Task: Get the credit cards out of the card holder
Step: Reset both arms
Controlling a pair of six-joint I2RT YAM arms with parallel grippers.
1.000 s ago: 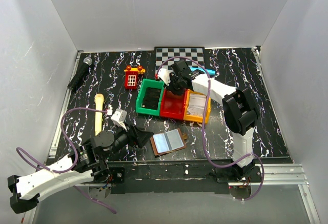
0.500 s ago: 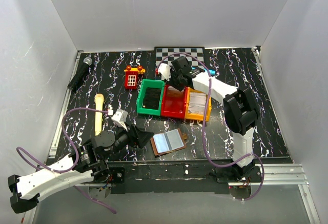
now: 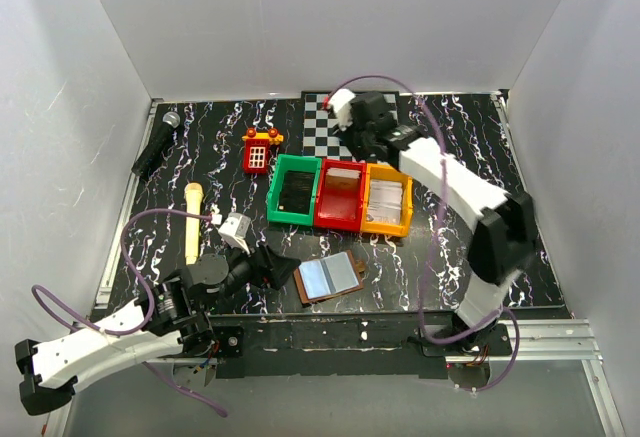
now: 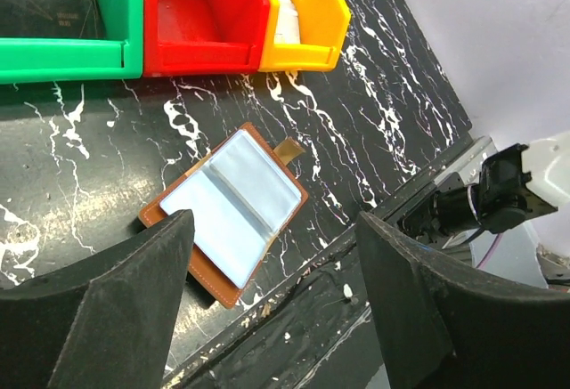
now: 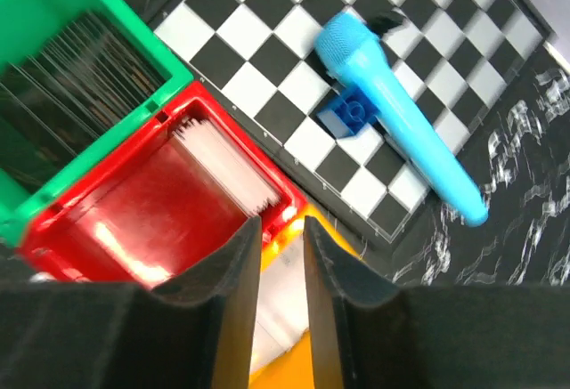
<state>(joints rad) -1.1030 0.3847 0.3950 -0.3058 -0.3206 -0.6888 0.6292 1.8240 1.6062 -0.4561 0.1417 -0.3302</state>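
The card holder [image 3: 330,277] lies open near the table's front edge, a brown wallet with pale blue pockets [image 4: 232,215] facing up. My left gripper [image 3: 268,265] hovers just left of it, wide open with nothing between the jaws [image 4: 274,225]. A stack of tan cards stands in the red bin [image 3: 338,219]; its whitish edge [image 5: 223,162] shows in the right wrist view. Several whitish cards lie in the orange bin [image 3: 386,228]. My right gripper [image 3: 358,145] hangs above the bins' back edge, jaws [image 5: 280,224] slightly apart and empty.
A green bin [image 3: 279,189] holding something dark stands left of the red one. Behind the bins lies a checkerboard [image 3: 325,115] with a blue toy microphone [image 5: 392,117] and a blue brick [image 5: 346,115]. A black microphone [image 3: 157,144], red toy [image 3: 258,152] and cream handle [image 3: 193,219] lie left.
My right arm has lifted off the red bin and pulled back toward the checkerboard, uncovering a stack of tan cards there. Its jaws parted slightly. The left gripper opened a little wider.
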